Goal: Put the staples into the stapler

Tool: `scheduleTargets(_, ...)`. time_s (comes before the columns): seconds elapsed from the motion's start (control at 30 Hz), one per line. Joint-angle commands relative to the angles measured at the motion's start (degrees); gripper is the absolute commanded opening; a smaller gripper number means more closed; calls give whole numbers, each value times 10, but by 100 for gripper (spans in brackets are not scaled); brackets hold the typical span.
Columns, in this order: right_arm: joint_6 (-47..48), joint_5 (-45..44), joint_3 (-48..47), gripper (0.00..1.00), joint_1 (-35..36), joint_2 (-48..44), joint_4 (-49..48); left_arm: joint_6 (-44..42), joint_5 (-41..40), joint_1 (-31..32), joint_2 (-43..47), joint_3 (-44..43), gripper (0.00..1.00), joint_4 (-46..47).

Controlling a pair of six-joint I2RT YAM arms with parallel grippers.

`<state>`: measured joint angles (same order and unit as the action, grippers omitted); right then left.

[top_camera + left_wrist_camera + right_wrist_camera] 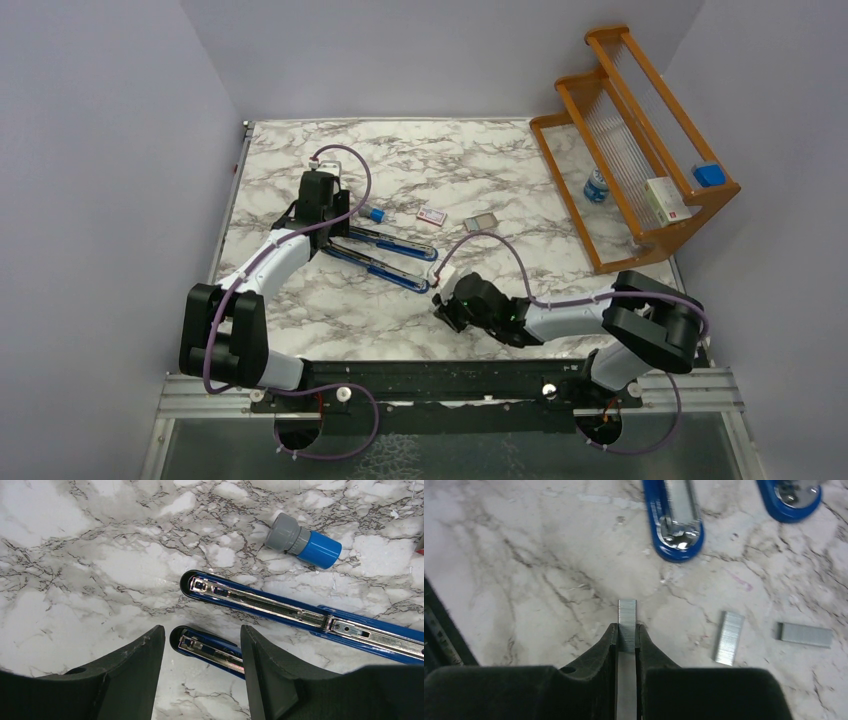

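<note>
Two blue staplers lie swung open flat, side by side on the marble table, their metal channels facing up. My left gripper is open and hovers over the staplers' left ends, with the tip of the nearer one between its fingers, untouched. My right gripper is shut on one silvery strip of staples, which sticks out past the fingertips just above the table, a short way in front of the nearer stapler's right tip. Two more strips lie loose to its right. The white and red staple box lies behind the staplers.
A grey cylinder with a blue cap lies just beyond the staplers. A small grey square sits beside the box. A wooden rack at the back right holds a white box and a blue item.
</note>
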<state>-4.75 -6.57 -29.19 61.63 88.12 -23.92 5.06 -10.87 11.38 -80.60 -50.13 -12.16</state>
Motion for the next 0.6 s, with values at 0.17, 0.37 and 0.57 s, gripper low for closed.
scheduleTargets(0.17, 86, 125, -80, 7, 19, 8, -33, -2, 1, 3, 13, -19, 60, -1)
scheduleTargets(0.37, 108, 190, -128, 7, 19, 108, -93, -2, -1, 3, 17, -19, 60, -1)
scheduleTargets(0.57, 124, 233, -193, 8, 19, 177, -121, -4, -7, 3, 19, -18, 61, -1)
